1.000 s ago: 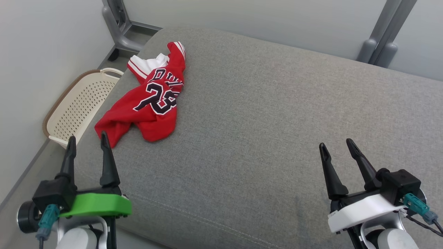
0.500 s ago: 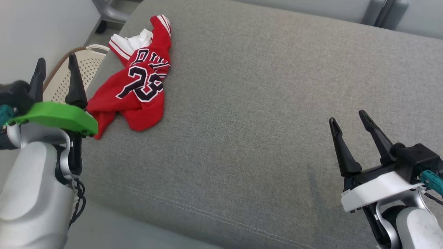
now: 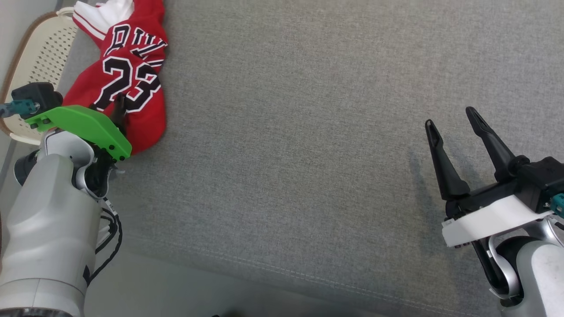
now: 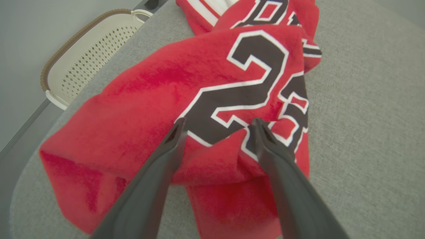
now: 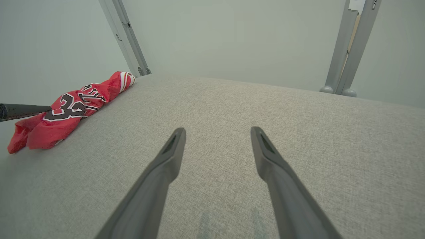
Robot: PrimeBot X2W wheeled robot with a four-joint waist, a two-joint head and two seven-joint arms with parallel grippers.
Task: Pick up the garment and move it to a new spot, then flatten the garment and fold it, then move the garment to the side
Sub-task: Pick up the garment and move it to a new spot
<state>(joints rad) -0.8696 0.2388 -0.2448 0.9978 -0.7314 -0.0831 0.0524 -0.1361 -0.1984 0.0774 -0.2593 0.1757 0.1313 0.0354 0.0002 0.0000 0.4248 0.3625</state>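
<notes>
Since one second ago, the left gripper [image 4: 219,123] has been brought forward, from just short of the near corner of the red garment [image 3: 150,119] to right over it. The head camera has also been tipped down, so the whole head view is shifted.

The garment is found crumpled on the grey cushion [image 3: 286,154], under and between the fingers of the left gripper. These fingers are spread wide. A raised fold [image 4: 215,159] of red cloth is seen between them, and the black number [image 4: 239,98] lies at and just past their tips. The right fingertip looks to be touching the cloth, but this cannot be told for sure. Nothing is squeezed. Past the left finger, off to its left, a cream basket [image 4: 86,63] with small holes is seen beside the cushion's edge. In the head view most of both fingers is hidden behind the green mount [image 3: 83,125].

The right gripper [image 3: 450,116] is held over bare cushion, well apart from the garment. Its fingers are spread wide too, and grey cushion is seen between them. In the right wrist view the garment is seen far to the left of the left finger, with one dark finger [image 5: 23,111] of the other gripper reaching it. Past the right fingertip, two grey metal posts [image 5: 348,49] are seen.
</notes>
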